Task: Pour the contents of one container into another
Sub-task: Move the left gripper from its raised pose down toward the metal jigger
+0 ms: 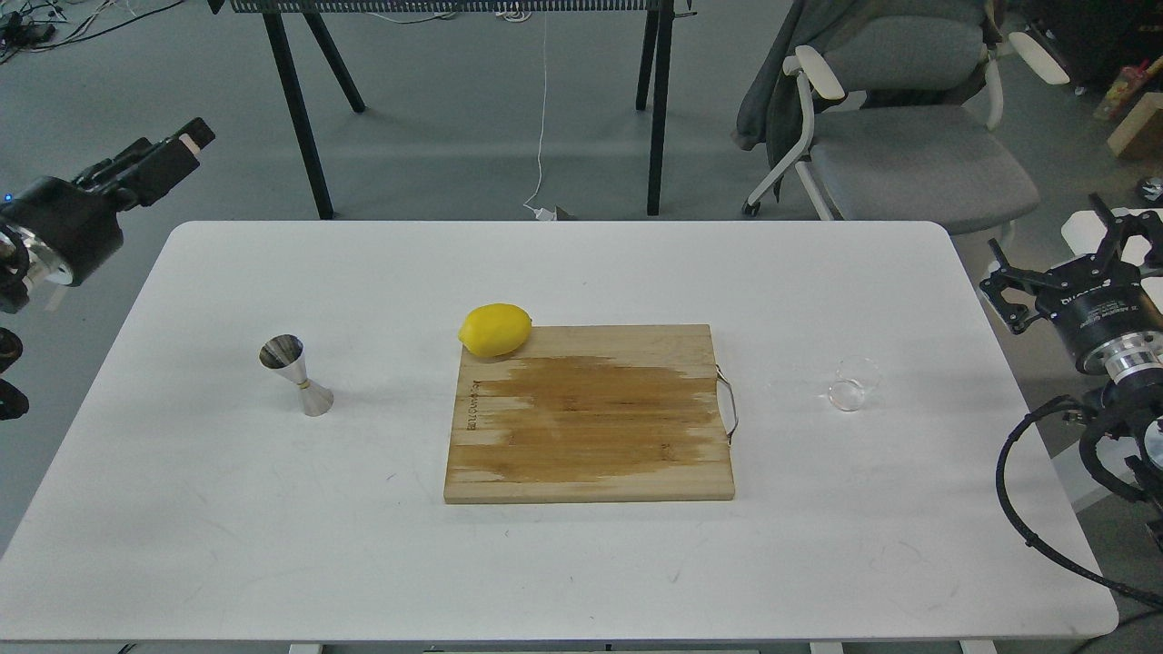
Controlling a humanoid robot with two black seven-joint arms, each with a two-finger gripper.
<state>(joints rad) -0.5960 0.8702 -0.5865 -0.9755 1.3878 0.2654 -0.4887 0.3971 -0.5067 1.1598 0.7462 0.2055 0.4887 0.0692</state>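
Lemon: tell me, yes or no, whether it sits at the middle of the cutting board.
No. The lemon rests at the far left corner of the cutting board.

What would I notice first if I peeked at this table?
Probably the bright yellow lemon, sitting at the far left corner of the wooden cutting board in the middle of the white table. Next, the shiny jigger standing on the left, while the clear glass cup on the right nearly vanishes.

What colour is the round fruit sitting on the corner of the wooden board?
The oval lemon is bright yellow, seen clearly in the head view.
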